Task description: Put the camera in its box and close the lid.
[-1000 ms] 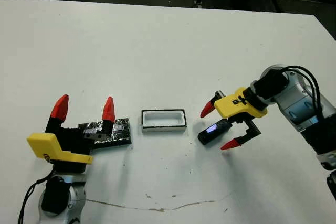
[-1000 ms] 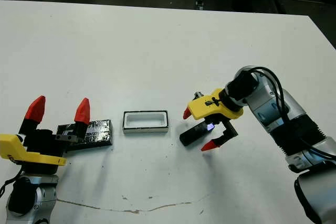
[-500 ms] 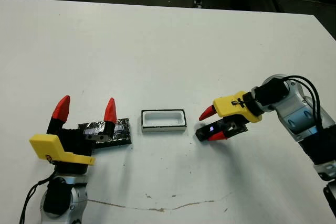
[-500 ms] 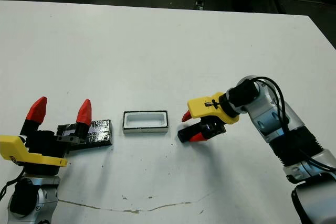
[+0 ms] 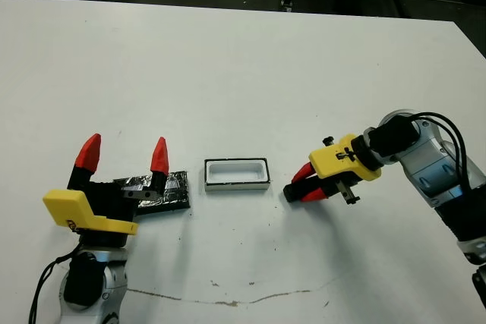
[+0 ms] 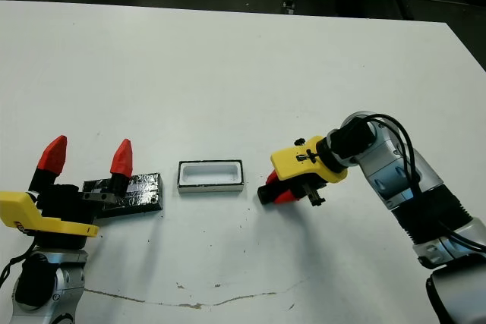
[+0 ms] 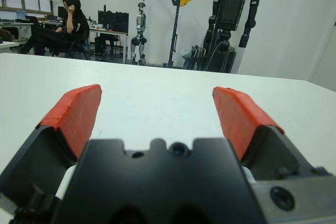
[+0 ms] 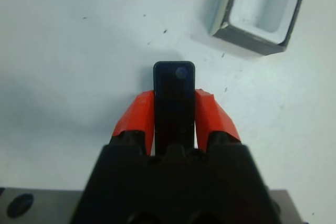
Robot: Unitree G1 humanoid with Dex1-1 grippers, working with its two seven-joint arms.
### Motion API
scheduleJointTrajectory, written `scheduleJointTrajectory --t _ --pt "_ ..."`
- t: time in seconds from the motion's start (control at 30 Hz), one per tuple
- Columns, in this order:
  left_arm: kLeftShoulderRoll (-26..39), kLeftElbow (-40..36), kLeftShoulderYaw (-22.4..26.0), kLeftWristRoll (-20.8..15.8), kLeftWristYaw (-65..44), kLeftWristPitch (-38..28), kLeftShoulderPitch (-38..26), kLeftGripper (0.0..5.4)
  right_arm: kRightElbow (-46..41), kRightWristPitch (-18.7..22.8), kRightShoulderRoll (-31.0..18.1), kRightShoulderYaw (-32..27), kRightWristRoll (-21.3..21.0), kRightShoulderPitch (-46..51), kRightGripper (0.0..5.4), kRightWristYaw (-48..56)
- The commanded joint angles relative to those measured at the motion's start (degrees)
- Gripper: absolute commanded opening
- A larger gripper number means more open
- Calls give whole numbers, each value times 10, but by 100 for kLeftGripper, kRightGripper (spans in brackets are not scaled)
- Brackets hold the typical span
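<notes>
Surface: white surface (image 5: 243,58), broad, mostly bare; a thin brownish streak (image 5: 220,299) runs along its near edge, and small dark specks show beside the box in the right wrist view.
Room: dark floor beyond the far edge in the head views. The left wrist view opens onto a bright hall: a seated person (image 7: 63,30) at desks far off, a stand with a yellow hook, and dark humanoid robots (image 7: 231,14) hung against the wall.
Box: the box (image 5: 237,174) stands open near the middle of the surface, white inside, nothing in it.
Lid: the lid (image 5: 156,191), crinkled and shiny black, lies flat just to the left of the box, partly hidden behind the left gripper.
Left gripper: left gripper (image 5: 124,158) raised at the lid's near side, jaws spread wide and holding nothing (red tips pointing up and away).
Right gripper: right gripper (image 5: 306,185) low at the surface, just right of the box, jaws clenched on the camera.
Camera: the camera (image 8: 174,103) sits between the right fingertips (image 8: 137,119), not yet in the box.
View differences: head views show only the camera's dark end poking past the red tips; the right wrist view shows its glossy face with one small bluish spot and the box corner just beyond.
</notes>
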Motion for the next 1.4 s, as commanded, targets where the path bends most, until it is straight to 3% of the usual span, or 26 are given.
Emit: scheduleJointTrajectory --t 0.03,0.2,0.47,0.6,0.7,1.07,1.23,1.4 --pt "0 2 1 5 3 1 4 540 -2 18 -15 7 -13 -12 167 13" --pt "-2 1 0 5 5 5 5 540 12 34 -19 -22 0 -27 167 9" --pt "-1 3 0 4 5 6 -1 540 34 190 10 -99 84 -98 167 -5" --pt "0 5 -1 5 3 3 -2 540 58 272 54 -136 152 -108 167 -29" --pt "-1 6 0 3 2 0 0 540 56 311 76 -142 174 -111 167 -53" --pt "-6 6 -1 0 4 -2 2 540 27 328 157 -152 205 -95 167 -176" --pt "-4 6 5 -6 -1 -2 0 540 7 362 172 -132 204 -94 167 -212" --pt "-4 7 7 -8 -4 -8 0 540 32 354 182 -105 201 -106 167 -202"
